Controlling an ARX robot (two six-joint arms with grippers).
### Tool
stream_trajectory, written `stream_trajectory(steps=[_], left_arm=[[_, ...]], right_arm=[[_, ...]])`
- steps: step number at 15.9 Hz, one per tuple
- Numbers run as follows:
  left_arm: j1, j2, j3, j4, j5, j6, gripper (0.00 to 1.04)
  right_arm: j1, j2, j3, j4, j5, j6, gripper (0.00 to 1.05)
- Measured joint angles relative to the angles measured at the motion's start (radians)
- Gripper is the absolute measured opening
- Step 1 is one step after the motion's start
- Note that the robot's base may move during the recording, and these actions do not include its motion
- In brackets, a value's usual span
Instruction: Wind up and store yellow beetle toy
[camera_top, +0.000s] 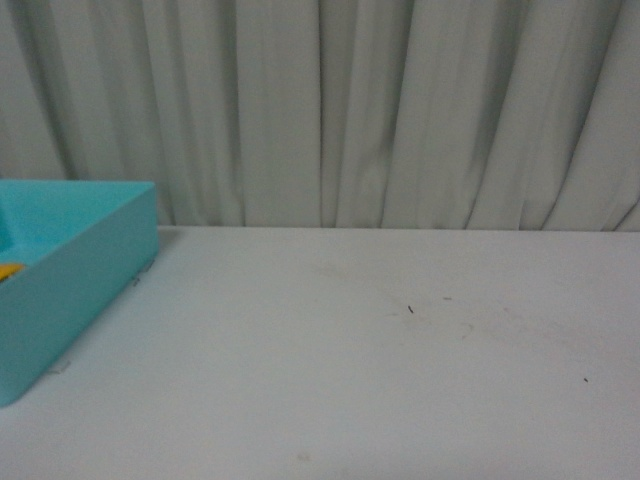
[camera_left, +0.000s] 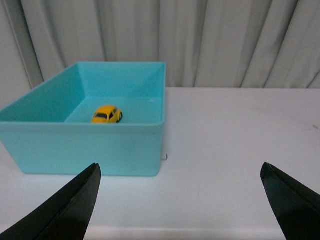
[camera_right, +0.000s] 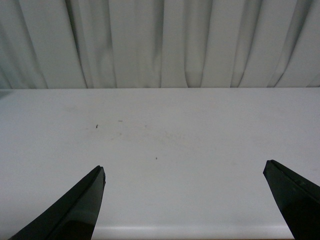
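One yellow beetle toy (camera_left: 107, 114) sits on the floor of one turquoise bin (camera_left: 85, 150), toward the bin's far wall. The bin stands at the left edge of a white bench (camera_top: 380, 350), before a pale curtain (camera_top: 400, 100). From the front, the bin is cut off and only a yellow sliver shows inside (neither arm appears there). The left gripper (camera_left: 180, 200) faces the bin, jaws spread wide and empty. The right gripper (camera_right: 184, 200) hangs over bare bench, likewise wide apart, holding nothing.
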Motion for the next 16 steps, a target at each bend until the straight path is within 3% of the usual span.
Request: stream_trajectory(steps=[16], left_arm=[[0.0,0.0,0.0,-0.002,0.001,0.0,0.98]], right_arm=[[0.0,0.001,0.0,-0.002,0.0,0.003,0.98]])
